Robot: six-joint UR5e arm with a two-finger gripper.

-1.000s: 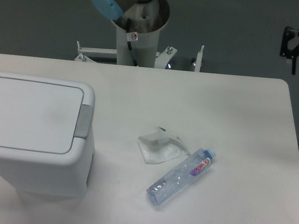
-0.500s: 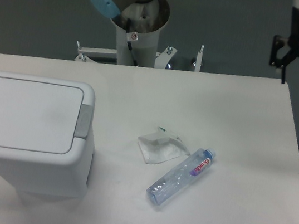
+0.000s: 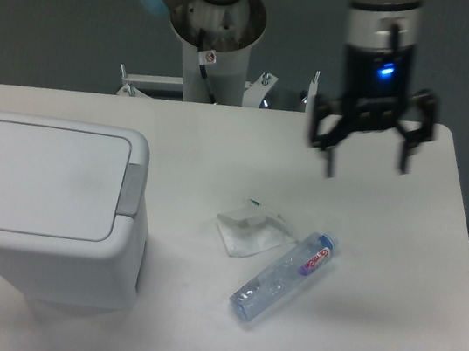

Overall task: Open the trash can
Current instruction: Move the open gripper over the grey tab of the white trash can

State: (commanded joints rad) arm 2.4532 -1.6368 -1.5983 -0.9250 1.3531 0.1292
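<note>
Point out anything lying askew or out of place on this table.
A clear plastic bottle lies on its side, diagonal, beside a crumpled clear wrapper. Both look like loose litter. The trash can stands upright, lid shut.

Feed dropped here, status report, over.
Claw open, empty, above table. Trash can lid shut, untouched. Water bottle, plastic wrapper lie between.
</note>
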